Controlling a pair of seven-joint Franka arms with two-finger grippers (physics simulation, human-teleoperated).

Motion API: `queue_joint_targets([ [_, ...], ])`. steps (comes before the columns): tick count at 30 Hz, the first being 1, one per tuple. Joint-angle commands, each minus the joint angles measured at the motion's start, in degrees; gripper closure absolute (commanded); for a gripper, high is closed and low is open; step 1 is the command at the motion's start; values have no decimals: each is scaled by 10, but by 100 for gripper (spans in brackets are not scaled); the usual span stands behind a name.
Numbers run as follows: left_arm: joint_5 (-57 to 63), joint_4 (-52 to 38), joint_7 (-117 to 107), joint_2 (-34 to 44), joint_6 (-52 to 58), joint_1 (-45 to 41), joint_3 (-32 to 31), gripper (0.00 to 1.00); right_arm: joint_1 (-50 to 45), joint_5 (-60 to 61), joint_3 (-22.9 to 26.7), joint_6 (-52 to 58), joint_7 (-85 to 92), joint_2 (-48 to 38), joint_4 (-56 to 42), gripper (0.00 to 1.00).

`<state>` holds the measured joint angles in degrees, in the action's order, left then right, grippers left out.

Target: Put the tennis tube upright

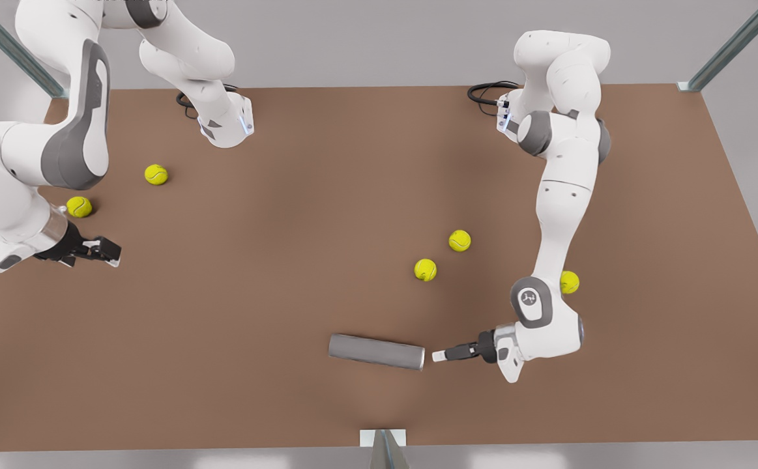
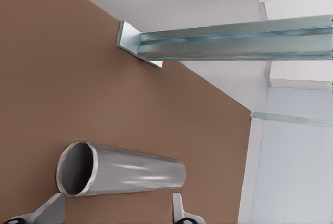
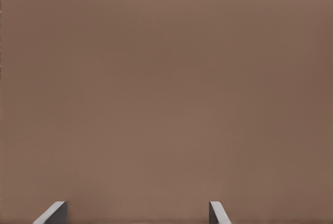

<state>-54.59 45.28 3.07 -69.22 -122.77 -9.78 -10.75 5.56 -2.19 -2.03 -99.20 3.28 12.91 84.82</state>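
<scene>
The grey tennis tube (image 1: 376, 352) lies on its side on the brown table (image 1: 287, 228), near the front edge. Its silvery rimmed end points toward the front view's right. My left gripper (image 1: 438, 356) hovers low just beyond that end, a small gap away, open and holding nothing. In the left wrist view the tube's (image 2: 130, 172) open mouth faces the camera, just ahead of my left gripper (image 2: 117, 211) and its spread fingertips. My right gripper (image 1: 108, 251) waits far off at the front view's left, open over bare table, as the right wrist view shows (image 3: 135, 213).
Several yellow-green tennis balls lie about: two near the right gripper (image 1: 156, 174) (image 1: 79, 206), two mid-table (image 1: 459, 240) (image 1: 425, 270), one behind the left arm (image 1: 569, 282). A metal frame post (image 1: 384, 438) stands at the front edge near the tube.
</scene>
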Motion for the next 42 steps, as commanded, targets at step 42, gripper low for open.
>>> queue_joint_targets([
  [42,-2,4,106,-68,-115,-18,-80,0,-18,44,-4,-33,-35,27,5,0],
])
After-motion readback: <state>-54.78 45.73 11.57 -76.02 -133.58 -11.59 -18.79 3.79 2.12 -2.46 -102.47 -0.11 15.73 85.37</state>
